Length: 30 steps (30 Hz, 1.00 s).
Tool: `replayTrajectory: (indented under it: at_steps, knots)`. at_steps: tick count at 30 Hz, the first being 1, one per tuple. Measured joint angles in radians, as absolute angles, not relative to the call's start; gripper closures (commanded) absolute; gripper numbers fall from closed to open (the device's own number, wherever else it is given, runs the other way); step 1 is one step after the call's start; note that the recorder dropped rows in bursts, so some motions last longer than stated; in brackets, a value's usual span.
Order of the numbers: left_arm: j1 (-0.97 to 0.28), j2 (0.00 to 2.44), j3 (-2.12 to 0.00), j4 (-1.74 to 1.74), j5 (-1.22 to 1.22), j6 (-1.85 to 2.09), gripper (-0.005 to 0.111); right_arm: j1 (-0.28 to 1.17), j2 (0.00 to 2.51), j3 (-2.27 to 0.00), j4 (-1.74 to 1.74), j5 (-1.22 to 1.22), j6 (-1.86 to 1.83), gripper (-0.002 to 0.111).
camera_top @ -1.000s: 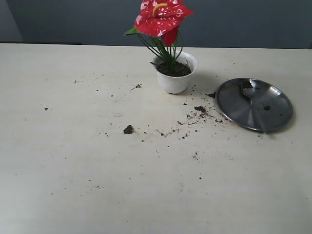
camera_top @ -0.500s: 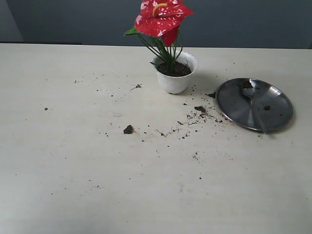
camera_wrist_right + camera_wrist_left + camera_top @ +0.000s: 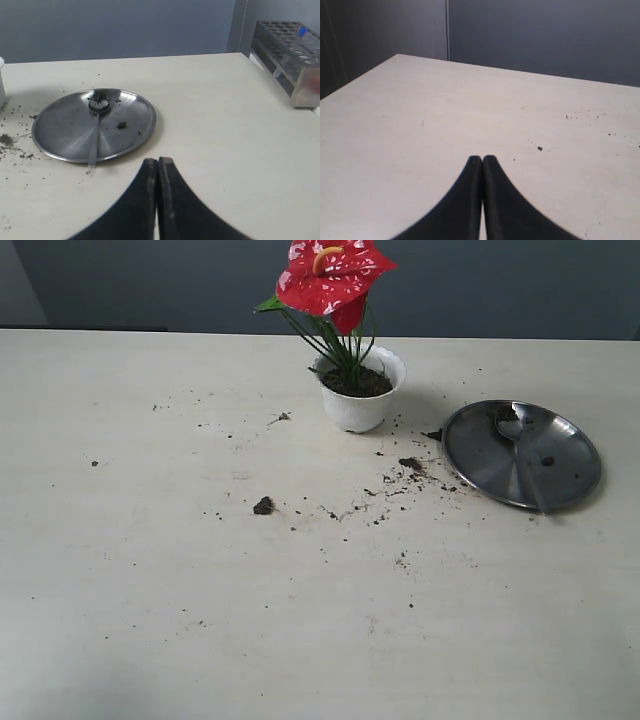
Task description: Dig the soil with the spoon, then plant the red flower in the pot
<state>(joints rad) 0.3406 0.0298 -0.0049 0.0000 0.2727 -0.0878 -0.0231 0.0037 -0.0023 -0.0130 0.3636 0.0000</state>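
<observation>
exterior: i'm seeing red flower (image 3: 332,278) standing planted in white pot (image 3: 361,390), soil (image 3: 356,382) filling it; spoon (image 3: 522,452) lying on steel plate (image 3: 480,466), crumbs littering table (image 3: 150,590). judging task looking done, nothing more calling for grasp. nothing changing since earlier frames.

left wrist: left gripper (image 3: 482,161) closed empty, hovering over bare table.

right wrist: right gripper (image 3: 158,162) pinched together empty, near plate; spoon (image 3: 96,127) resting there.

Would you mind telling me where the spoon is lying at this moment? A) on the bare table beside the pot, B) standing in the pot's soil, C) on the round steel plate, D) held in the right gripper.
C: the spoon lies on the steel plate, its soil-smudged bowl near the rim, while the right gripper is shut and holds nothing.
</observation>
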Motion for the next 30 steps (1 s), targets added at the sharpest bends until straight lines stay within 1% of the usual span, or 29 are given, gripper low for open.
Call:
replayTrajectory:
  at_steps: [6,30]
  knots:
    - [0.341,0.007,-0.003,-0.006,0.313,-0.088,0.106,-0.023,0.004,-0.002,-0.013,0.364,0.0,0.108]
    - [0.341,0.006,-0.003,0.0,0.321,-0.03,0.106,-0.023,0.004,-0.002,-0.013,0.364,0.0,0.108]
